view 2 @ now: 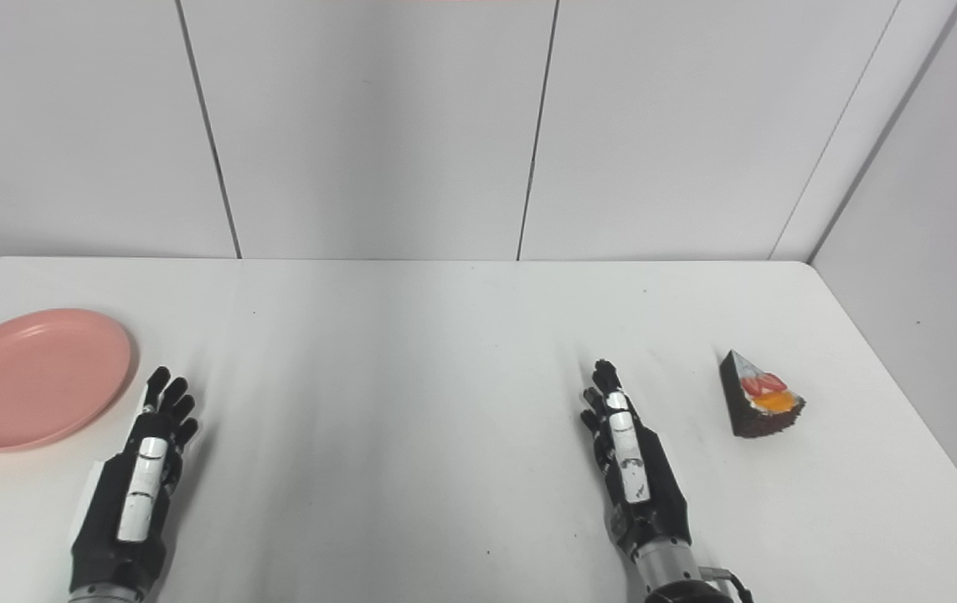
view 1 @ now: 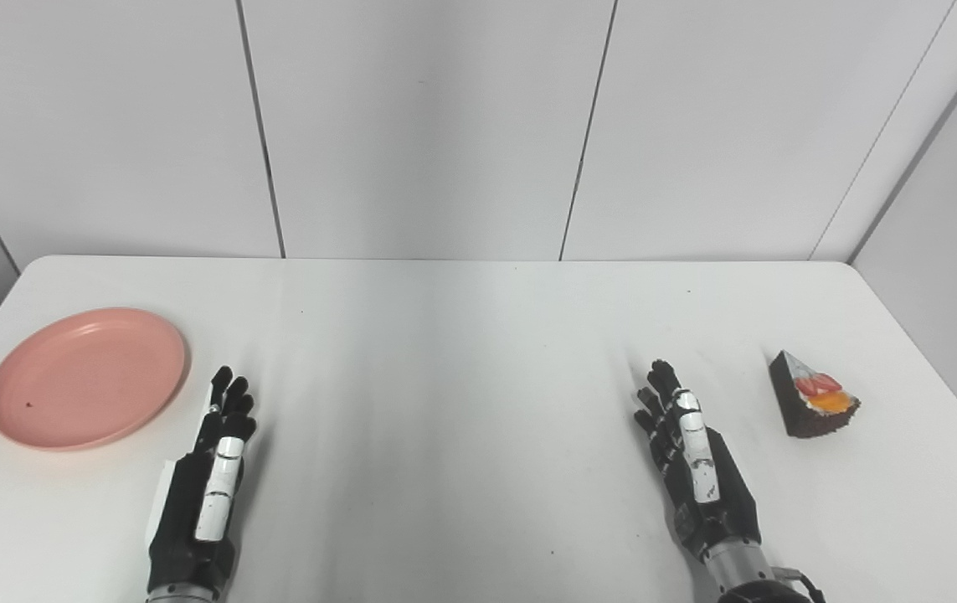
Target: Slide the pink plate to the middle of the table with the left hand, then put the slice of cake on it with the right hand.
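Note:
A pink plate lies at the left side of the white table, holding nothing. Just right of it and a little nearer to me rests my left hand, open, fingers stretched forward, not touching the plate. A wedge of dark chocolate cake with white icing, strawberry and orange on top sits at the right side. My right hand is open and lies to the left of the cake, a clear gap between them.
White wall panels stand behind the table's far edge. The table's right edge runs close past the cake.

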You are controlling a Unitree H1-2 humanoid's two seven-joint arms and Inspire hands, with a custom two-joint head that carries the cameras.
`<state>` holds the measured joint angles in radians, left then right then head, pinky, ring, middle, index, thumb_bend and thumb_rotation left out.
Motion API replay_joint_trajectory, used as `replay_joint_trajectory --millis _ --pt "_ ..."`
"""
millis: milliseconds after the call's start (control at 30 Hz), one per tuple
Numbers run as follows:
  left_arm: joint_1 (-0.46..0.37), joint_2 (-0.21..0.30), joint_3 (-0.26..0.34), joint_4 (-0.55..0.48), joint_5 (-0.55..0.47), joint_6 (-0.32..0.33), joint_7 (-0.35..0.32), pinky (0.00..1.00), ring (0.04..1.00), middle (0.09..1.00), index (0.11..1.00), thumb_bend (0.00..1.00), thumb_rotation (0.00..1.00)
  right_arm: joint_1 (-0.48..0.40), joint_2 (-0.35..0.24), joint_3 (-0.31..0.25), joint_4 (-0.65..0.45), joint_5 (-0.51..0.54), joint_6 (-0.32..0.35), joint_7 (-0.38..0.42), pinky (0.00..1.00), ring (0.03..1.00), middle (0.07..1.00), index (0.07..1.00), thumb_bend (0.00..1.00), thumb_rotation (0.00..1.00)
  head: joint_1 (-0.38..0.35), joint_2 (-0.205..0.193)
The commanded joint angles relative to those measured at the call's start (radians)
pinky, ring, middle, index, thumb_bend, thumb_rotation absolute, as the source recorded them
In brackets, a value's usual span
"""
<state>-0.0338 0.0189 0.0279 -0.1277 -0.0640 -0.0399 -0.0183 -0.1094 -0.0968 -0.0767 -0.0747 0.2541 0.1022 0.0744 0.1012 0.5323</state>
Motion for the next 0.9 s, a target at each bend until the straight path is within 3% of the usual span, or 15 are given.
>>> replay_joint_trajectory --millis 0,400,600,867 --pt "-0.022 0.0 -0.005 -0.025 0.015 -0.031 0.001 1.0 1.0 1.0 1.0 0.74 0.9 -0.001 -0.005 -0.006 -0.01 0.005 -0.03 0.017 1.0 0.984 0.999 0.96 0.84 0.91 0.009 -0.001" --pt "-0.025 -0.003 -0.026 0.013 0.026 -0.058 -0.007 1.0 1.0 1.0 1.0 0.73 0.89 -0.006 -0.012 -0.017 0.026 0.006 -0.038 0.04 1.0 0.998 1.0 0.98 0.8 0.94 0.054 -0.043" --pt "-0.031 -0.008 -0.037 0.056 0.049 -0.09 0.001 1.0 1.0 1.0 1.0 0.77 0.89 -0.014 -0.02 -0.03 0.084 0.014 -0.094 0.066 1.0 0.998 1.0 0.982 0.8 0.94 0.096 -0.079" --pt "-0.038 -0.022 -0.043 0.107 0.06 -0.129 0.009 1.0 1.0 1.0 1.0 0.71 0.89 -0.023 -0.024 -0.039 0.14 0.013 -0.142 0.083 1.0 0.98 1.0 0.973 0.79 0.95 0.111 -0.121"
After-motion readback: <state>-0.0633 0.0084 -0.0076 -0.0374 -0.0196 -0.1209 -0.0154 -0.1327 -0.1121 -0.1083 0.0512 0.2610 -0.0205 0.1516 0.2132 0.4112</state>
